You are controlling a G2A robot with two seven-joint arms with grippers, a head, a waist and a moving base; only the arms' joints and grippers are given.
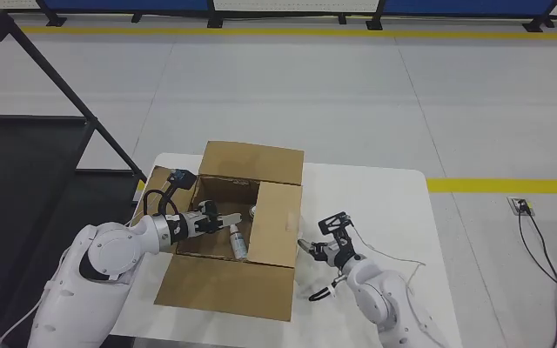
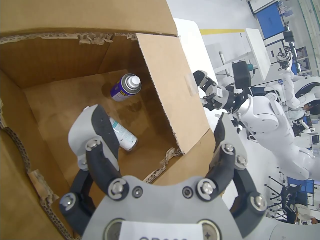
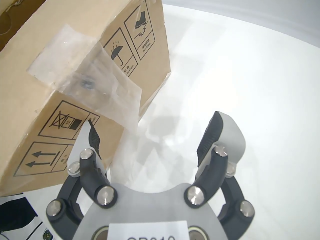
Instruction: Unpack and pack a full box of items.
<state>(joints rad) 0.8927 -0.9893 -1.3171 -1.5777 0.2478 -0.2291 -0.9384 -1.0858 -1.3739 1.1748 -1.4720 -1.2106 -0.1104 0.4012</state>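
Left wrist view, bottle point(image 2: 124, 136) just beyond left claw point(image 2: 160, 123)

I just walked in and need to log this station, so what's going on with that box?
A two-armed robot is working at an open cardboard box on a white table. Its left gripper hangs open over the box, just above a white bottle lying on the box floor. A blue spray can sits deeper in, near a corner. The right gripper is open beside the box's taped outer wall, over the table. Neither holds anything.
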